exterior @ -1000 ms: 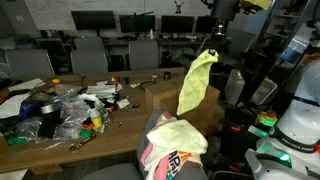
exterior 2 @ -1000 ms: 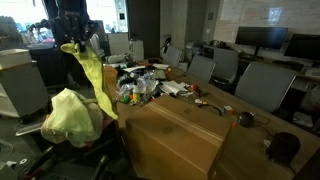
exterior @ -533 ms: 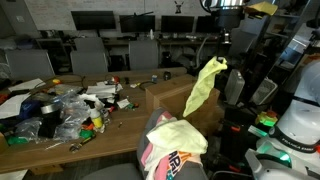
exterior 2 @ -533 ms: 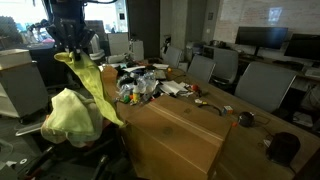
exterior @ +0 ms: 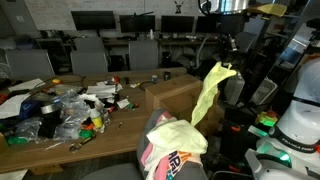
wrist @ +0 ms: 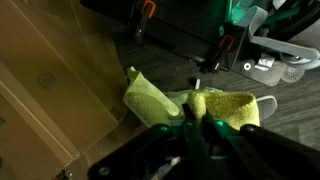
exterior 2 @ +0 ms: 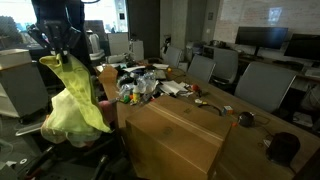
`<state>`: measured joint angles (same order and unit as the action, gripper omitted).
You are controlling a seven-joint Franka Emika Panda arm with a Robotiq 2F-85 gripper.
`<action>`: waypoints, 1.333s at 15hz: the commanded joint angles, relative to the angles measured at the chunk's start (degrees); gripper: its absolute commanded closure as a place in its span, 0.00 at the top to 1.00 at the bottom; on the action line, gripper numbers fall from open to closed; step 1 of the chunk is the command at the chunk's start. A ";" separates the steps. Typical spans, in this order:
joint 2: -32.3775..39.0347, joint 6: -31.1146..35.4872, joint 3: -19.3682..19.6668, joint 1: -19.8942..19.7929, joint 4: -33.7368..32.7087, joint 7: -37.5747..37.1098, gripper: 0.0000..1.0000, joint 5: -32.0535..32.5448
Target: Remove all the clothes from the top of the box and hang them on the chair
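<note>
A pale yellow garment [exterior: 208, 95] hangs from my gripper [exterior: 228, 64], which is shut on its top edge; the cloth dangles beside the brown cardboard box [exterior: 178, 98]. In an exterior view the same garment [exterior 2: 80, 85] hangs under the gripper [exterior 2: 58, 55], above the grey chair [exterior 2: 70, 140]. Other clothes lie heaped on the chair: a pale yellow one [exterior: 178, 133] over pink and printed cloth [exterior: 165, 158], and the yellow heap [exterior 2: 68, 118]. The wrist view shows yellow cloth [wrist: 225, 104] pinched at my gripper [wrist: 196, 122]. The box top [exterior 2: 175, 120] is bare.
Clear plastic bags and clutter [exterior: 70, 108] cover the wooden table [exterior: 40, 140] by the box. Darker office chairs [exterior: 90, 55] and monitors [exterior: 95, 18] line the back. A white robot base [exterior: 295, 125] stands close to the chair. More chairs [exterior 2: 262, 85] stand beyond the table.
The gripper has carried the hanging yellow garment sideways away from the box and lower, toward the chair with the heaped clothes. The grip has stayed shut.
</note>
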<state>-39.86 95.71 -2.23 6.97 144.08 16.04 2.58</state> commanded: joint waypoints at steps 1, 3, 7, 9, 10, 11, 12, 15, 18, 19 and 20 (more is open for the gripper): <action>3.04 -3.25 -3.26 3.36 -4.41 1.92 0.02 4.06; 4.98 -4.63 -5.25 5.19 -6.27 2.84 0.02 6.43; 9.27 -6.64 -7.94 8.15 -10.01 5.12 0.02 10.62; 11.50 -7.13 -8.58 9.13 -11.74 6.50 0.02 12.12; 12.33 -7.12 -8.78 9.53 -12.45 7.05 0.02 12.72; 13.20 -6.68 -8.80 9.93 -13.15 7.72 0.02 13.05; 14.04 -6.16 -8.77 10.16 -13.75 8.29 0.02 13.31; 16.35 -4.32 -8.43 10.37 -15.78 9.00 0.02 12.79; 19.06 -1.24 -8.21 9.95 -17.33 8.63 0.02 11.89; 20.09 -0.32 -8.18 9.86 -17.61 8.74 0.02 11.80; 21.10 0.40 -8.13 9.87 -17.79 9.27 0.02 11.67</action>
<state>-22.40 94.39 -10.80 16.80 129.09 23.92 14.65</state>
